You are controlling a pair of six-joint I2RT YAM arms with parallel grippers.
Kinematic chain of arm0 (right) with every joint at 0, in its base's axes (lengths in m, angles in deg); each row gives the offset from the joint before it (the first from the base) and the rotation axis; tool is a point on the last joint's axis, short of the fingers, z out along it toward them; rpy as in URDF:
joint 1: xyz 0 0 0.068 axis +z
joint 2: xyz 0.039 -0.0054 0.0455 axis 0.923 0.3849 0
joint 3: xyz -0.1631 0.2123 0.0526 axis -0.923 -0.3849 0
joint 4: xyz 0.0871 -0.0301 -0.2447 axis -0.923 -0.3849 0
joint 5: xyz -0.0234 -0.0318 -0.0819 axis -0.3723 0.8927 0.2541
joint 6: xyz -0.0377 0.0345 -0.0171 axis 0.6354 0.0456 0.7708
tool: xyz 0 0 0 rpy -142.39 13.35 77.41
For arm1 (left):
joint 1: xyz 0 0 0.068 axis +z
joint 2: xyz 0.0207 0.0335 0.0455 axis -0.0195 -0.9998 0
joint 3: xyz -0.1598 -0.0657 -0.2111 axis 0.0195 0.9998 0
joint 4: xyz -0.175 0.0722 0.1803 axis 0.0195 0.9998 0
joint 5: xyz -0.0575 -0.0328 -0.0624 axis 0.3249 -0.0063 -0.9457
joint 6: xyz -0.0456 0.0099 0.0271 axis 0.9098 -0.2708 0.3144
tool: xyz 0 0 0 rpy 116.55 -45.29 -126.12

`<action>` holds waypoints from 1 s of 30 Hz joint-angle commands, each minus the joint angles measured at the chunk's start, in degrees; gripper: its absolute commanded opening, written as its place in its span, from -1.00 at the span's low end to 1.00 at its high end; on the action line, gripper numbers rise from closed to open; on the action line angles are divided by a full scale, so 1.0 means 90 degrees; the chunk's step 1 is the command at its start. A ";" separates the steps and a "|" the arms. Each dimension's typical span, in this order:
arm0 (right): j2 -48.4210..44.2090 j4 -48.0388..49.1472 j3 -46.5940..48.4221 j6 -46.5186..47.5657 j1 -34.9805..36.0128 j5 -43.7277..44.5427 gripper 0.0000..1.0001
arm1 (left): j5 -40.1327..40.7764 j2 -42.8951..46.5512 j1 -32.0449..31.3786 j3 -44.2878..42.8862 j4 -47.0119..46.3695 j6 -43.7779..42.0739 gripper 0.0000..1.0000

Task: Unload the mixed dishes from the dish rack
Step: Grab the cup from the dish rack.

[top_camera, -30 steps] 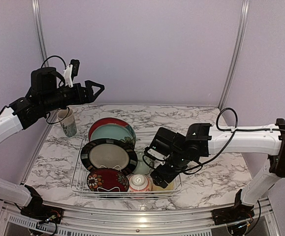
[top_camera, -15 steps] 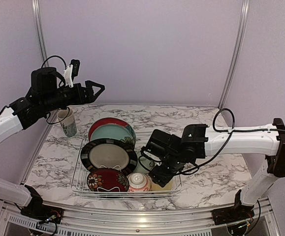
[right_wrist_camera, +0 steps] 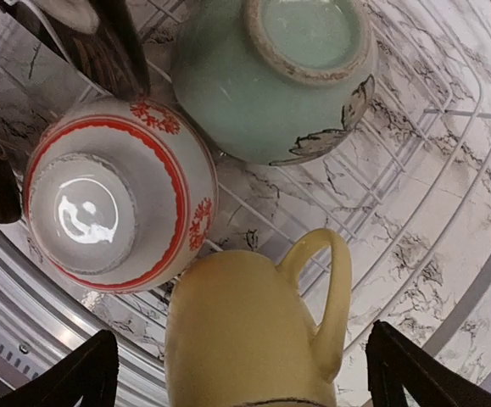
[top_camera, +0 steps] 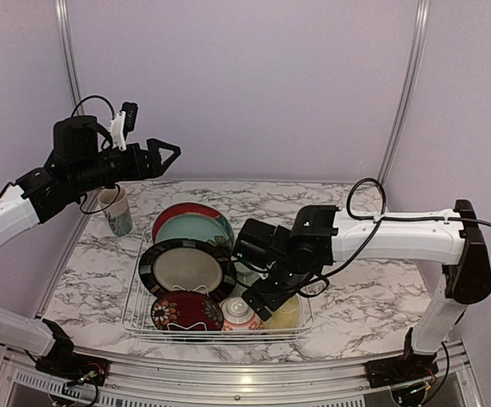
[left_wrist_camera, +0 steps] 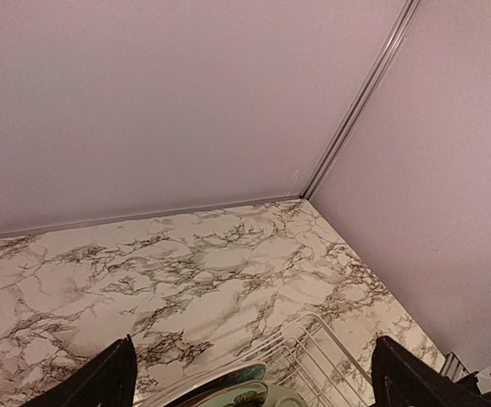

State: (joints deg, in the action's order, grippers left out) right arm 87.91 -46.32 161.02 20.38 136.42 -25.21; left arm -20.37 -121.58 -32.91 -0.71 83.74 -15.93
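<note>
The dish rack (top_camera: 135, 312) holds a red plate (top_camera: 177, 211), a teal plate (top_camera: 196, 229), a black-rimmed cream plate (top_camera: 186, 270) and a dark red floral plate (top_camera: 184, 311), all on edge. In the right wrist view a red-striped white bowl (right_wrist_camera: 114, 208) and a pale green bowl (right_wrist_camera: 270, 76) lie upside down, and a yellow cup (right_wrist_camera: 245, 331) lies between my right gripper's (right_wrist_camera: 245, 373) open fingers. That right gripper (top_camera: 266, 303) reaches down into the rack's right end. My left gripper (top_camera: 170, 154) hangs open and empty, high above the table's left side.
A patterned tall cup (top_camera: 116, 210) stands on the marble table (top_camera: 372, 301) left of the rack, by the back left corner. Rack wires (right_wrist_camera: 415, 195) run under and beside the yellow cup. The left wrist view shows the teal plate's rim (left_wrist_camera: 245, 397) and the rack's far corner (left_wrist_camera: 330, 339).
My right arm has shifted slightly left in the rack over the cup and bowls, and its jaws have spread wider. The left arm has not moved.
</note>
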 commanded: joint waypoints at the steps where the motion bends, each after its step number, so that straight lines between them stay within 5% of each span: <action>1: 0.0121 -0.0690 0.0555 -0.1441 0.0062 -0.0142 0.97 | -0.0188 0.0042 -0.0029 -0.0004 -0.0249 -0.0050 0.98; 9: 0.0150 -0.0984 0.0344 -0.3133 0.0061 -0.0176 0.97 | -0.0244 0.0133 -0.0029 0.0072 -0.0215 -0.0253 0.98; 18: 0.0200 -0.0357 -0.0071 -0.3387 0.0061 -0.0538 0.88 | -0.0320 0.0348 -0.0029 0.0162 -0.0124 -0.0336 0.98; 30: 0.0069 -0.0177 -0.0210 -0.3143 0.0056 -0.0243 0.38 | -0.0236 0.0425 -0.0029 0.0320 -0.0151 -0.0260 0.98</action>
State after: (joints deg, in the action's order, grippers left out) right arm 89.22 -50.37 159.58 -8.45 136.53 -28.58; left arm -22.34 -118.41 -32.97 1.41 82.89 -17.92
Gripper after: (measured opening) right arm 0.736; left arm 0.989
